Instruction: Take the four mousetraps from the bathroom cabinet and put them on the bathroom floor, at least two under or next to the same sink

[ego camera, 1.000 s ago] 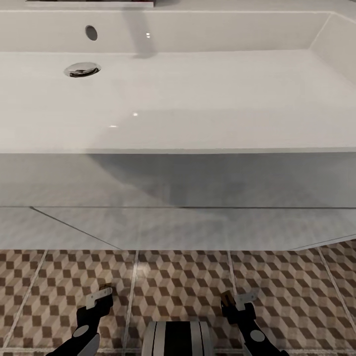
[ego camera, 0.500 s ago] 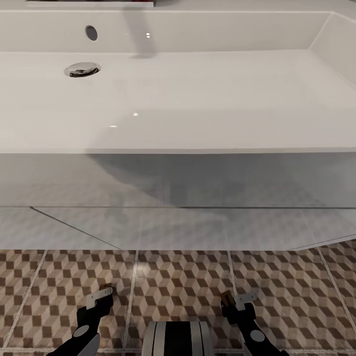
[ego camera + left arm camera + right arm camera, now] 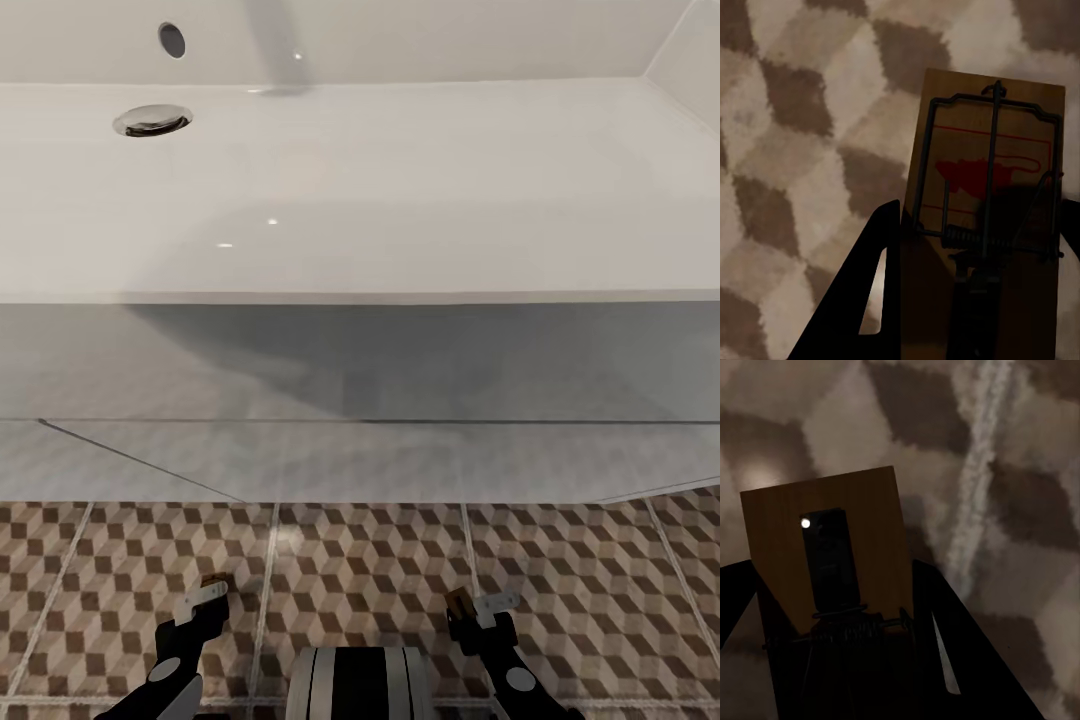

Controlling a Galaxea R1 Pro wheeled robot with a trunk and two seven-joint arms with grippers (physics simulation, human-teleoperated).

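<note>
Lowered slightly since a second ago, head camera and grippers together. Left gripper (image 3: pixel 207 592) clamped on one mousetrap (image 3: pixel 984 202), right gripper (image 3: pixel 477 603) on another mousetrap (image 3: pixel 832 551), long axes along the fingers, above the bathroom floor (image 3: pixel 360 560) beside the sink's (image 3: pixel 400 190) front edge.

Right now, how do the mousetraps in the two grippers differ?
The left gripper's mousetrap shows its top face: red print and a wire frame. The right gripper's mousetrap shows plain wood with a dark rectangular plate. The left one slopes down to the right across its far edge; the right one sits tilted too. Both are tan boards held over the patterned floor.
</note>
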